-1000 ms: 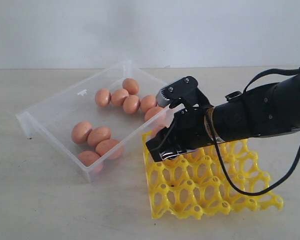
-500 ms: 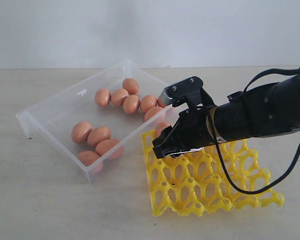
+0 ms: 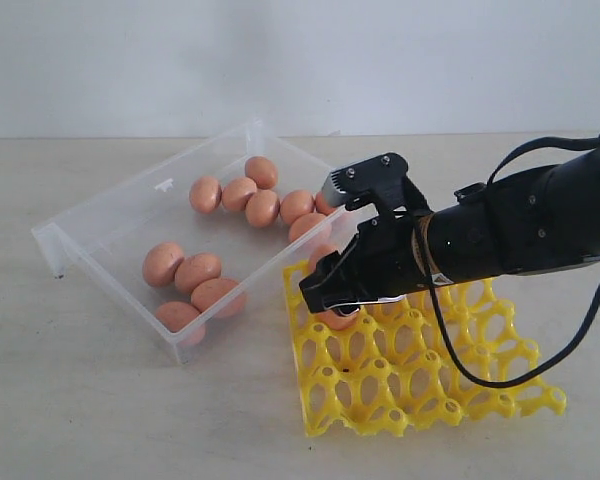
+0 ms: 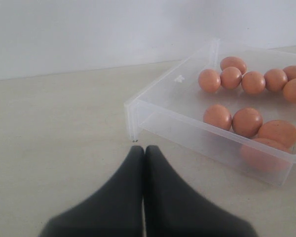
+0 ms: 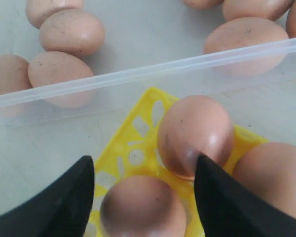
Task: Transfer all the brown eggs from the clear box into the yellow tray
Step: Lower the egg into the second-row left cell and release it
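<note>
Starting at the right end effector (image 5: 144,165), what do we find?

We find its two black fingers (image 5: 64,197) spread wide and released, grasping nothing. One brown egg (image 5: 143,210) sits in a cup of the yellow tray (image 3: 375,368), directly between them. A second egg (image 5: 195,136) fills the neighbouring cup, close against the other fingertip; we cannot tell whether they touch. A third egg (image 5: 271,177) sits beside those two.

And where does the tray lie?

We see it flat on the pale desk (image 3: 100,420), its corner just beside the near wall of the clear box (image 3: 100,220). The black right arm (image 3: 520,225) reaches in over the tray from the right.

What remains in the box?

We count two groups of brown eggs (image 3: 198,271): four clustered near the front wall, and a row of about seven along the far side.

And the left end effector (image 4: 141,148)?

Its dark fingers are clenched together on nothing, hovering over bare desk, short of the box's corner.
</note>
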Tool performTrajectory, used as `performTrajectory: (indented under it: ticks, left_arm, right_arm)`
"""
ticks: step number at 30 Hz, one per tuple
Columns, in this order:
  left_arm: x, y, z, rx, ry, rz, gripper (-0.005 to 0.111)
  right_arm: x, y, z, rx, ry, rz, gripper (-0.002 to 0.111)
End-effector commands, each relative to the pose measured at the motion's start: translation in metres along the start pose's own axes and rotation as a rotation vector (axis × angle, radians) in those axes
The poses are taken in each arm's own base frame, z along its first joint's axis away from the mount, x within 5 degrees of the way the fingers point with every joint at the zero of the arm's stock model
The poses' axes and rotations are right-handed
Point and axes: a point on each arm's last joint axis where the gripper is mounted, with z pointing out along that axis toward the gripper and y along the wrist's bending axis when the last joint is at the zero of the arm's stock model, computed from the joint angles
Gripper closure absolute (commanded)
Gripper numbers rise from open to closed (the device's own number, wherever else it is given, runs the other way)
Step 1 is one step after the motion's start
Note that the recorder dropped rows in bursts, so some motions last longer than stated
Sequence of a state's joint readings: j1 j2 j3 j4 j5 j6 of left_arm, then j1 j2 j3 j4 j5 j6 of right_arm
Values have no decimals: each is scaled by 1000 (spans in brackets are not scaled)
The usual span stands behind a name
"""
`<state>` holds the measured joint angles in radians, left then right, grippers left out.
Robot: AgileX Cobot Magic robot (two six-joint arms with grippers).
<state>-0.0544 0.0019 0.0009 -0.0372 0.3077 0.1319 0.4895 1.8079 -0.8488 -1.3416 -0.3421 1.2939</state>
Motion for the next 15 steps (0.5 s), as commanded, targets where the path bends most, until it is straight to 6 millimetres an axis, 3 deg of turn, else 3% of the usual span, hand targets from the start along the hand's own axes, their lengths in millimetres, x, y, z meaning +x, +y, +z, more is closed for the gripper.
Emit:
performTrajectory:
  ticks: [1,8,12,15]
  left_arm:
    - [-1,0,0,-5,-7,1,111]
    - [-1,0,0,-5,-7,1,111]
    - [-1,0,0,-5,-7,1,111]
    - [-1,0,0,-5,-7,1,111]
  right_arm:
    - [-1,1,-1,-14,-5,24,50]
    - [-14,5,-15,-9,-61,13,50]
    - [-44,13,-45,16,-186,-27,50]
    - [-79,23,-73,-15,-337,-24,50]
